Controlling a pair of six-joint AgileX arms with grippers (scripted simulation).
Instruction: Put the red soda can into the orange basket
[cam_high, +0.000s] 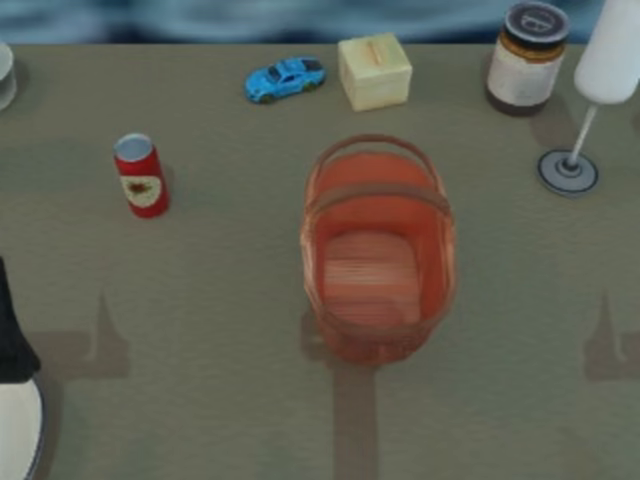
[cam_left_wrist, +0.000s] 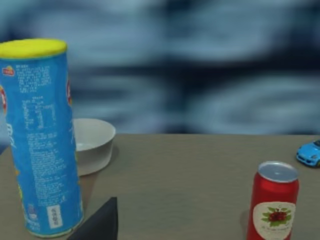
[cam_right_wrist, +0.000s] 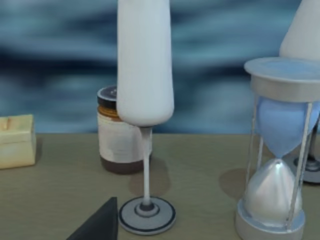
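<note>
The orange basket (cam_high: 377, 250) stood upright near the middle of the tabletop (cam_high: 200, 300), its arched handle spanning it from side to side, and nothing lay inside it; only its ribbed floor showed. The red soda can (cam_high: 140, 176) stood upright well to the left of the basket, apart from everything else, its silver top closed and its pale label patch facing the camera. Along the far edge sat a blue toy car (cam_high: 285, 79), a pale yellow box (cam_high: 375, 71) and a dark-lidded jar (cam_high: 527, 56) with its lid on, and a tall white stemmed glass (cam_high: 590, 100) stood at the far right. In the left wrist view the can (cam_left_wrist: 273, 205) stood ahead and off to one side, with a blue tube with a yellow lid (cam_left_wrist: 39, 135) and a white bowl (cam_left_wrist: 92, 145) well apart from it; the bowl's inside was mostly hidden. Only a dark tip of the left hand (cam_left_wrist: 100, 222) showed there, well apart from the can and touching nothing; how far it was open I could not tell. The right hand (cam_right_wrist: 100, 222) likewise showed only a dark tip, near the glass and an hourglass (cam_right_wrist: 280, 150), its opening not visible.
</note>
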